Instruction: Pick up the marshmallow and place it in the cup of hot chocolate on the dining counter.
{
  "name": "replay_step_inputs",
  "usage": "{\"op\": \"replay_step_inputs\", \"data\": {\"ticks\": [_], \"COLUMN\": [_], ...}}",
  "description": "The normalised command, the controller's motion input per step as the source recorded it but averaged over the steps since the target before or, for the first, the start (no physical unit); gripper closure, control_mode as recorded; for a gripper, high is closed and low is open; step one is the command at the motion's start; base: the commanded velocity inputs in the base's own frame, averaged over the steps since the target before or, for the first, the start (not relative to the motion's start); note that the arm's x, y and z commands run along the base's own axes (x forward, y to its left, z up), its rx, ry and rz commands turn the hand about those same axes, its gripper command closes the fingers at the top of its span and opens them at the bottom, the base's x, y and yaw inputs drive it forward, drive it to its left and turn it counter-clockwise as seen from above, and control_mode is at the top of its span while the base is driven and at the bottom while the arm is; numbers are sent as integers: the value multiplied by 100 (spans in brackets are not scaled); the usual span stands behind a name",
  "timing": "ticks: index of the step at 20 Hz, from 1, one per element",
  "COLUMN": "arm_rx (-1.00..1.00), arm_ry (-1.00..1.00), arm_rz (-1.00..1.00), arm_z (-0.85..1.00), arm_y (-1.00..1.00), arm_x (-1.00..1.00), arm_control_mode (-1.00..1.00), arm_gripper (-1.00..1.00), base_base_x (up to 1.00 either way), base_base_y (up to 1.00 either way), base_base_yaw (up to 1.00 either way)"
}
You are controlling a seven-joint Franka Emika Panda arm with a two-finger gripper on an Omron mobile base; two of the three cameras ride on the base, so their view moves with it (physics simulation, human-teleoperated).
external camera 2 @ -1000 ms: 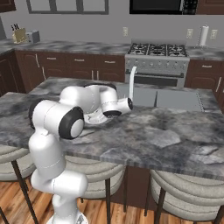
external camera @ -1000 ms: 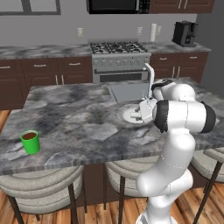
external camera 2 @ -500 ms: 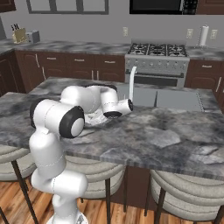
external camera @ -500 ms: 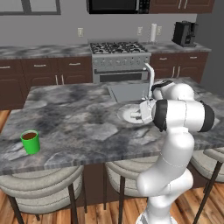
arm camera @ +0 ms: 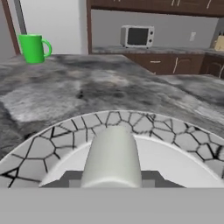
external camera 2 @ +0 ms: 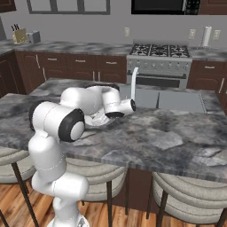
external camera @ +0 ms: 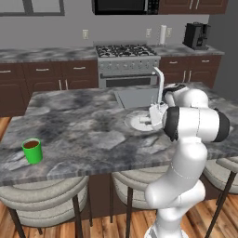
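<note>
The marshmallow [arm camera: 112,151], a pale soft block, lies on the round crackle-rimmed plate [arm camera: 65,141] in the hand view. My gripper [arm camera: 111,178] is shut on it, a dark fingertip on each side. In the left base view the gripper [external camera: 148,121] reaches low over the plate [external camera: 133,122] on the dining counter [external camera: 83,118]. The green cup of hot chocolate [external camera: 32,150] stands near the counter's front left corner, far from the hand. The hand view shows the cup [arm camera: 34,47] at its upper left.
A sink with a tall white faucet [external camera: 159,82] is set into the counter just behind the plate. Round stools [external camera: 44,197] stand along the near edge. The stove [external camera: 126,60] and cabinets line the back wall.
The jaws have closed onto the marshmallow. The arm and the cup have stayed where they were.
</note>
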Motion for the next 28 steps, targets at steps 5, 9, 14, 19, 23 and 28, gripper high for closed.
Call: {"op": "replay_step_inputs", "data": {"ticks": [5, 9, 14, 19, 23, 28], "arm_rx": [-6, -13, -21, -29, -30, -28], "arm_ry": [-6, 2, 2, 10, 26, 42], "arm_rz": [0, 0, -10, -26, -25, -25], "arm_z": [95, 92, 51, 45, 46, 37], "arm_y": [0, -2, 1, 2, 0, 0], "arm_x": [-37, -64, -97, -63, -41, -26], "arm_control_mode": [-100, -100, -100, -100, -100, -100], "arm_gripper": [100, 100, 100, 100, 100, 100], "base_base_x": [0, 0, 0, 0, 0, 0], "base_base_y": [0, 0, 0, 0, 0, 0], "base_base_yaw": [0, 0, 0, 0, 0, 0]}}
